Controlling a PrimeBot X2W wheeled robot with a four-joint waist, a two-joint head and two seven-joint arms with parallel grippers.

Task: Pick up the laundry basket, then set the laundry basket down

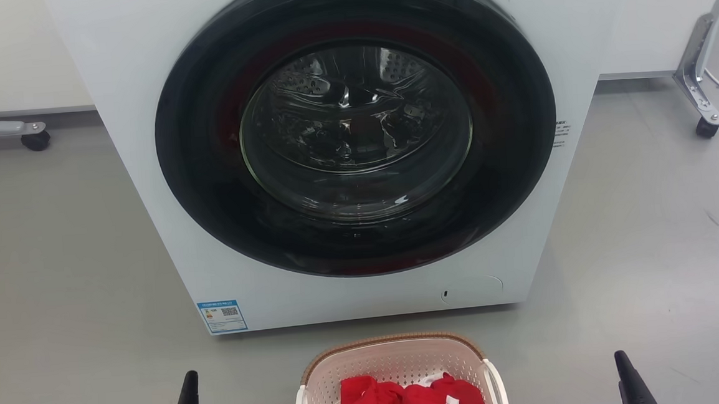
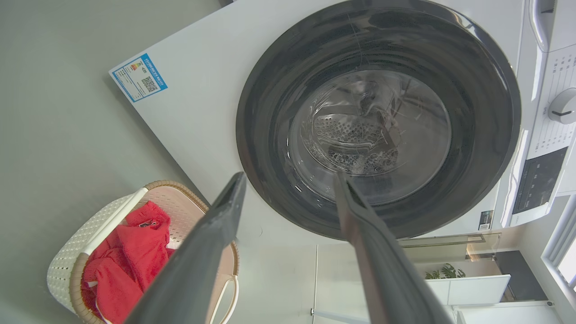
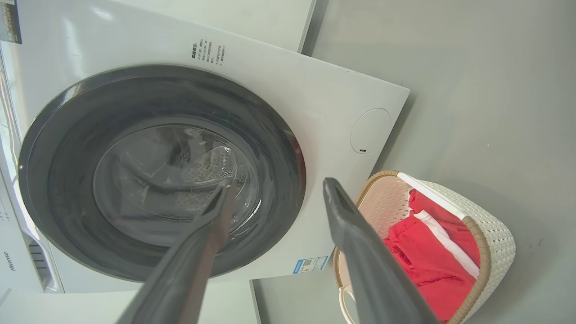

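Standing on a grey floor (image 1: 58, 276), a white front-loading washer (image 1: 144, 146) takes up most of the head view, its round dark door shut. The laundry basket (image 1: 394, 356) sits upright on the floor just in front of the washer's lower front edge, near its middle. It is a small cream perforated tub with a brown woven-look rim. A crumpled red garment (image 1: 409, 399) lies inside it, and a white handle (image 1: 497, 387) arches along each short side.

The plastic looks light and fairly stiff, though the thin perforated walls may flex if squeezed. The smooth surface could slip, and the soft garment adds little weight. The two side handles look like the best places to take hold, one for each gripper, so that the basket stays level.

The left gripper (image 2: 289, 177) and the right gripper (image 3: 276, 183) both have their fingers spread and hold nothing. In the head view one dark finger rises on each side of the basket, which lies between them. Each is well apart from the nearer handle, and neither touches the basket
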